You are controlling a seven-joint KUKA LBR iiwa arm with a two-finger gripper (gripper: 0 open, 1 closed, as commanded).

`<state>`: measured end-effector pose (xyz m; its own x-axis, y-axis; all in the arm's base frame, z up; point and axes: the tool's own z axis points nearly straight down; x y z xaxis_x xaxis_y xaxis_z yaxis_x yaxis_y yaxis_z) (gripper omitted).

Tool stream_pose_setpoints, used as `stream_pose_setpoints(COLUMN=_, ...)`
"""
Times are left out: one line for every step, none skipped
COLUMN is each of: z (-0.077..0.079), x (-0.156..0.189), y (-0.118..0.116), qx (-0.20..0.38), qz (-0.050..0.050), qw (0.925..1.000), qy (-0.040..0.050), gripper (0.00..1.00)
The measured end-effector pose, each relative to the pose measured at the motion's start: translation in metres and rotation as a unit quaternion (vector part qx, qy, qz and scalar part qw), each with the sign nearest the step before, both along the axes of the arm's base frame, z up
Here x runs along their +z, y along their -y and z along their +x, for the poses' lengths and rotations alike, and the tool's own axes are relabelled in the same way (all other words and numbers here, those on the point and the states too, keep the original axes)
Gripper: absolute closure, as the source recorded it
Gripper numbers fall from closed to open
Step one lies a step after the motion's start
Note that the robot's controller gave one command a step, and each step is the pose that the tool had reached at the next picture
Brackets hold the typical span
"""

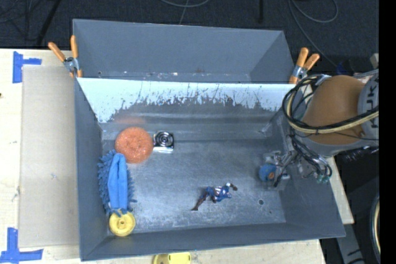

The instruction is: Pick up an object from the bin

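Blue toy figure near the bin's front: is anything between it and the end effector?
Nothing visible. Only bare bin floor separates the end effector, low at the view's right, from the blue toy figure.

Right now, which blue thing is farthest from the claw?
The fluffy blue duster on the far left; the small blue toy lies mid-bin, nearer the gripper.
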<state>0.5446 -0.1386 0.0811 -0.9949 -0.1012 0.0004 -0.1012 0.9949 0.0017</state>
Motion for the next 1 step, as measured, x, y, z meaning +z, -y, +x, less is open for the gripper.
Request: stream_pose_setpoints(z=0.0, x=0.0099, y=-0.0003, qx=0.0, qz=0.0, qw=1.0, qy=-0.0002, gripper=1.0)
